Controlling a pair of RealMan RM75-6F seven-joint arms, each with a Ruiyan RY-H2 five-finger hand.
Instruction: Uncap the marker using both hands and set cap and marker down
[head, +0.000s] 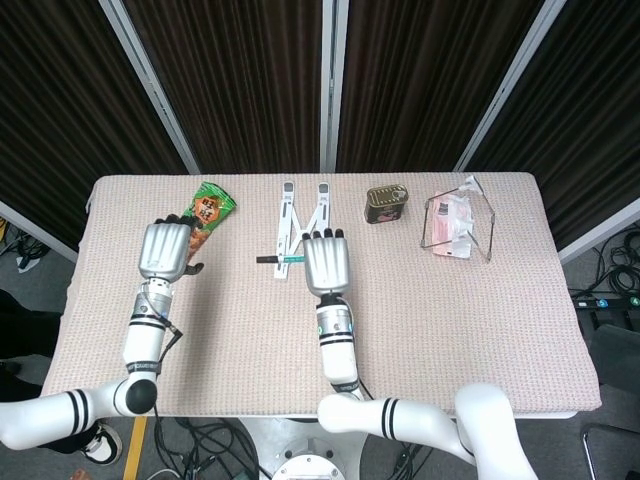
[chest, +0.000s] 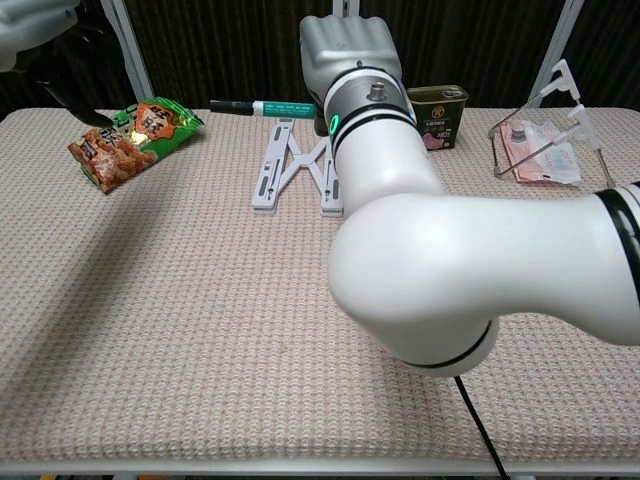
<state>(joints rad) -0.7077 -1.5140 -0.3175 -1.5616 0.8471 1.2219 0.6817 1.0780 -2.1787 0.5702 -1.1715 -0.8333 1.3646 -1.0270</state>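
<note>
Green marker (head: 283, 259) gripped in right hand (head: 325, 264) fingers; left hand (head: 165, 249) fingers empty, loosely curled.

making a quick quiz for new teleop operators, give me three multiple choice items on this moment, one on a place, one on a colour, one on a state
1. Where does the snack bag lie?
A. at the table's back left
B. inside the wire rack
C. on the white folding stand

2. What colour is the marker barrel next to its black cap?
A. red
B. green
C. yellow

3. What is the right hand doing?
A. resting flat on the cloth
B. gripping the tin
C. holding the capped marker above the table

Answers:
1 A, the head view shows the bag at the far left, just past the left hand.
2 B, the chest view shows a green barrel ending in a black cap.
3 C, in both views the marker sticks out leftward from the right hand, cap on, over the white folding stand.
</note>
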